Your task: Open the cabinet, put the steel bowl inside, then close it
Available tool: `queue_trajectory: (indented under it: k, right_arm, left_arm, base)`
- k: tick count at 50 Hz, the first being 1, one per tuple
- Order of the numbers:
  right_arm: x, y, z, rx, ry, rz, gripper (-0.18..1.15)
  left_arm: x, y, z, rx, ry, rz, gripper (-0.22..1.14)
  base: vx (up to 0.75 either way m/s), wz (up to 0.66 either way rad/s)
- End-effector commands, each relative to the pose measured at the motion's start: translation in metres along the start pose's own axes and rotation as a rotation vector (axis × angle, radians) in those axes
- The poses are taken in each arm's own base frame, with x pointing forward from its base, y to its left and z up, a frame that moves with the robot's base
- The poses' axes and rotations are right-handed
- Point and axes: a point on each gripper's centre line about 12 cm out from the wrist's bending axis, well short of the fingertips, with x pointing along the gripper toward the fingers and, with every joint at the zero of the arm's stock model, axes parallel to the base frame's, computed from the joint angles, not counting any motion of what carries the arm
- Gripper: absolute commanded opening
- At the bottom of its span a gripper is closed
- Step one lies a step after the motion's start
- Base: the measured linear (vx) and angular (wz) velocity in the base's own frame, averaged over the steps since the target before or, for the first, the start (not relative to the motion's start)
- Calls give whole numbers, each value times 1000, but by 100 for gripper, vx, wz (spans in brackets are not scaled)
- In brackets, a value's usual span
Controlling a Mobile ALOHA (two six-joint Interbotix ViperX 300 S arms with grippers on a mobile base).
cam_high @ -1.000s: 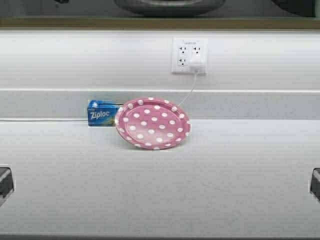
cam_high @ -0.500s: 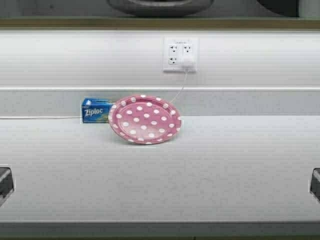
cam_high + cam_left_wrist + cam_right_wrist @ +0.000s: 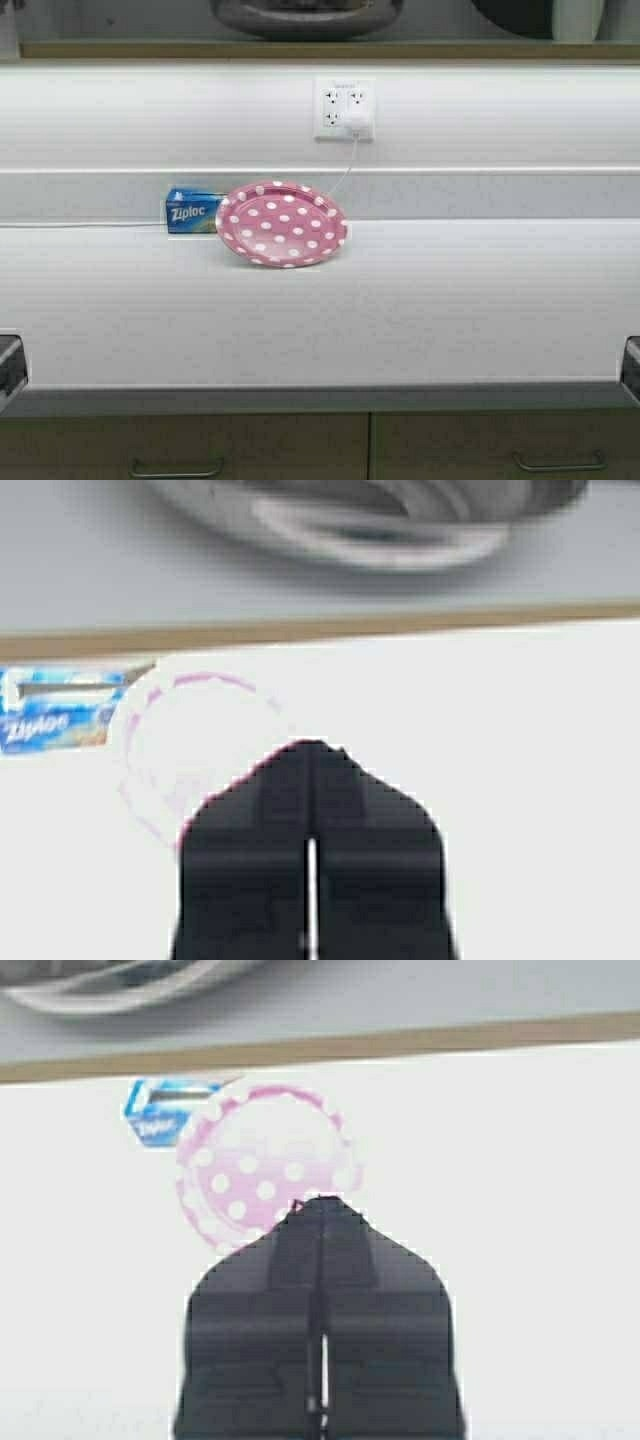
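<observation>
Robot has backed away from the surface (image 3: 320,310): in the high view the whole scene sits farther off than a second ago, and the front edge plus the tan drawers (image 3: 190,445) below are now in frame, which they were not before. The things themselves have not shifted relative to one another. Steel bowl (image 3: 305,15) rests on the pale grey floor of the cabinet (image 3: 320,48), directly above the wall outlet (image 3: 344,108); only its lower part shows at the frame's upper edge. Cabinet doors are barely in view, just the left one's edge at the top left, so presumably open. Pink dotted plate (image 3: 282,224) leans upright on the surface touching the blue bag box (image 3: 193,212). Left pincer (image 3: 312,780) is drawn back low at the left edge, fingers pressed together, holding nothing. Right pincer (image 3: 322,1230) likewise at the right edge, closed and empty. Judgement: placing is done; the retreat likely makes room to swing the doors. Closing remains.
</observation>
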Motion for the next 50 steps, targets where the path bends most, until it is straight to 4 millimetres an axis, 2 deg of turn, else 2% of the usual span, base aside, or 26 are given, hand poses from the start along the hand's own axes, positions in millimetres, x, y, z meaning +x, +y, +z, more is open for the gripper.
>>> queue_trajectory:
  k: [1, 9, 18, 23, 27, 37, 44, 50]
  right_arm:
    - [-4, -1, 2, -6, -8, -5, 8]
    - [-4, -9, 1, -7, -6, -28, 8]
    - [-9, -9, 3, -31, -8, -35, 8]
    - [-13, -11, 3, -40, 12, -57, 8]
    - [-24, -14, 3, -63, 24, -83, 8]
    - [-68, -30, 21, -133, -19, -186, 8]
    - [-105, -57, 45, -127, -133, -320, 8]
    - [-123, -90, 65, -144, -182, -482, 8]
  left_arm:
    - [-3, 0, -2, 17, -3, -2, 4]
    - [1, 0, -4, -1, -3, 0, 4]
    - [0, 4, -5, -37, 1, 15, 4]
    - [-3, 17, -1, -54, -6, 53, 4]
    - [-9, 31, -1, -68, 10, 93, 4]
    - [-40, 79, 14, -97, 6, 244, 4]
    - [-75, 107, 38, -81, -32, 355, 4]
    - [-106, 122, 66, -10, -62, 441, 4]
  base:
    - [-21, 4]
    - [-26, 3]
    - [-30, 3]
    - [-24, -1]
    - [-20, -3]
    - [-20, -6]
    - [-20, -9]
    - [-16, -7]
